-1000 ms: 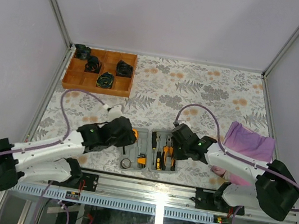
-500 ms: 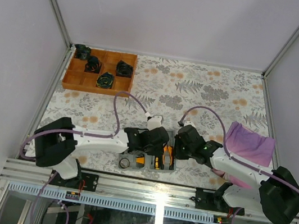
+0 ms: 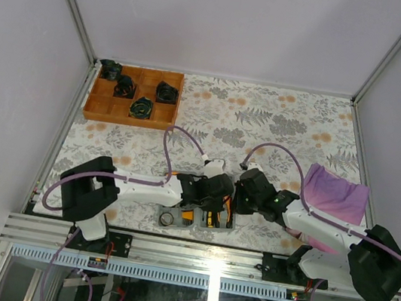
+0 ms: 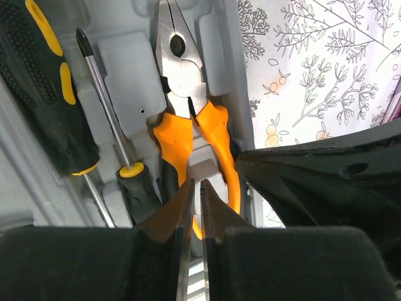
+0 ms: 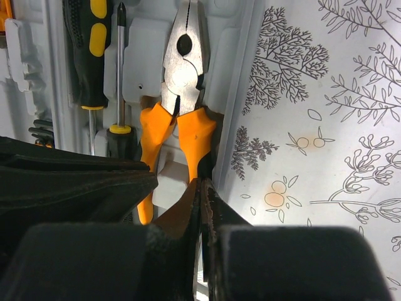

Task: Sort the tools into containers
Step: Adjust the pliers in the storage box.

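A leaf-printed cloth (image 3: 281, 125) lies under the arms, with lilac walls (image 3: 228, 25) around (a wooden tray (image 3: 129, 119) sits far left). The left gripper (image 4: 197, 185) and right gripper (image 5: 199, 185) are clenched empty at the handles of the pliers (image 4: 182, 75), which lie in the grey case (image 4: 125, 56).

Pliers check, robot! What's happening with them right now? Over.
Left gripper and right gripper shut, tips over pliers. Pliers seated in grey case, beside screwdriver. Grippers crowd each other.

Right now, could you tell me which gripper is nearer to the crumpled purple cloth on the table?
Right. The right gripper is at the right edge of the grey plastic case, on the side facing the purple cloth; the left gripper is just beyond it, farther left.
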Controlling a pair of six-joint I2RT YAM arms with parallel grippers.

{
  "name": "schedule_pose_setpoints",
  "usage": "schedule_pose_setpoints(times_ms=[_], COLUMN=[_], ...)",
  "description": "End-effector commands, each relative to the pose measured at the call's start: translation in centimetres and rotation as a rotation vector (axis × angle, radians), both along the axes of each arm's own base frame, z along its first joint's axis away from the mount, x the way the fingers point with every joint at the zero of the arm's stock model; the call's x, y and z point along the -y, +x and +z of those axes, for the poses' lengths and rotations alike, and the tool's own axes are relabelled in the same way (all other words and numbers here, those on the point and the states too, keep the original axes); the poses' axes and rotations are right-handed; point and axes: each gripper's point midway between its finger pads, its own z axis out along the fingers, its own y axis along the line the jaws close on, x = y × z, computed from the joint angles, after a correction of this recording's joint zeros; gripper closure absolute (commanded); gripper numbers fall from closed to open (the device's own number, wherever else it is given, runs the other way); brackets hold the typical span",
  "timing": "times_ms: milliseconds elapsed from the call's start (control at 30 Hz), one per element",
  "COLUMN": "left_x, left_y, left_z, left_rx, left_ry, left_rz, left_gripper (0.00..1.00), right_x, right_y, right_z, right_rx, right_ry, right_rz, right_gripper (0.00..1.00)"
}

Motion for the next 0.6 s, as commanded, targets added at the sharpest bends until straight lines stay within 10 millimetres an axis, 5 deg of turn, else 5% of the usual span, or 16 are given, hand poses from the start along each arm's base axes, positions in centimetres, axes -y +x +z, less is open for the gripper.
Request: schedule_pose_setpoints(times_ms=[0,400,567], left_x=[0.0,-2.6,-2.4], left_y=[-0.3,-1.8,-1.6], left_z=[-0.6,-4.6,-2.8], left_rx=[-0.001,-0.073,-0.035], left_ry=[0.039,0.119,0.068], left_rz=[-0.014,0.015,0.007], left_gripper=[0.95,1.00,1.00], right_x=[1.2,2.2,2.8], right_y=[-1.9,-2.6,-1.8], right_z=[-1.8,-3.8,-2.8], right_rx=[-0.088,-0.167,-0.118], right_ry=[-0.048,-0.149,-0.169], right_rz=[0.009,0.021,-0.016], right_gripper=[1.00,1.00,1.00])
